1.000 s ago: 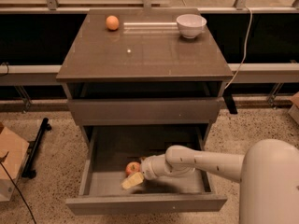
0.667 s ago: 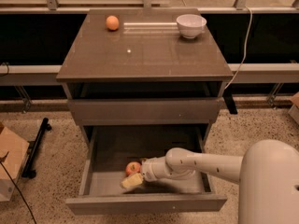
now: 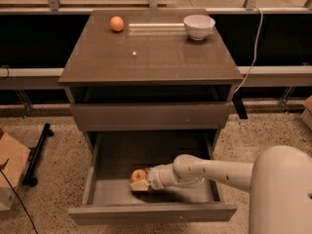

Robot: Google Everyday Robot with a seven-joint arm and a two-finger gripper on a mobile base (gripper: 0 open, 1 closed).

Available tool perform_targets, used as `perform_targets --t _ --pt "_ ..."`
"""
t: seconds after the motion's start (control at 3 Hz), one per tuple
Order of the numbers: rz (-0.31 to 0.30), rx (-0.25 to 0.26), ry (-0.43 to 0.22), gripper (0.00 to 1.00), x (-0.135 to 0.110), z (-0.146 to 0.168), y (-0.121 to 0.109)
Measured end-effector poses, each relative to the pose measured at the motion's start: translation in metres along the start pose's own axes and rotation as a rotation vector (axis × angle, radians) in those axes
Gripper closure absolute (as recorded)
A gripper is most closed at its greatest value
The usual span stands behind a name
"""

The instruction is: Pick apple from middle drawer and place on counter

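The middle drawer [image 3: 152, 212] is pulled out at the bottom of the cabinet. The apple [image 3: 138, 174], red with a yellowish patch, lies on the drawer floor at the front left. My gripper [image 3: 140, 184] reaches into the drawer from the right, low over the floor, right at the apple's near side and touching or almost touching it. My white arm [image 3: 214, 172] crosses the drawer's right half. The counter [image 3: 151, 57], a glossy brown-grey slab, tops the cabinet.
An orange round fruit [image 3: 116, 23] and a white bowl [image 3: 199, 26] sit at the back of the counter. A closed grey drawer front [image 3: 151, 116] is above the open drawer. A cardboard box [image 3: 9, 172] and a black stand [image 3: 38, 152] are on the floor to the left. A white cable [image 3: 249, 57] hangs at the right.
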State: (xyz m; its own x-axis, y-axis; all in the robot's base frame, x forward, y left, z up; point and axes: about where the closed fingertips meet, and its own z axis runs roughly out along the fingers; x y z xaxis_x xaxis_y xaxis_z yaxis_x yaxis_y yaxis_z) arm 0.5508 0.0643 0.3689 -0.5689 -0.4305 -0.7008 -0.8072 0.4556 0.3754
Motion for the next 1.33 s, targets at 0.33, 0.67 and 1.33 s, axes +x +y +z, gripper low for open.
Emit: perform_targets --t 0.33,0.67,1.33 --pt "0.000 0.000 0.000 0.89 0.000 0.000 0.000" --pt "-0.044 -0.034 -0.013 1.00 -0.028 -0.032 0.018" --pt "-0.230 -0.191 -0.152 1.00 -0.124 -0.161 0.069"
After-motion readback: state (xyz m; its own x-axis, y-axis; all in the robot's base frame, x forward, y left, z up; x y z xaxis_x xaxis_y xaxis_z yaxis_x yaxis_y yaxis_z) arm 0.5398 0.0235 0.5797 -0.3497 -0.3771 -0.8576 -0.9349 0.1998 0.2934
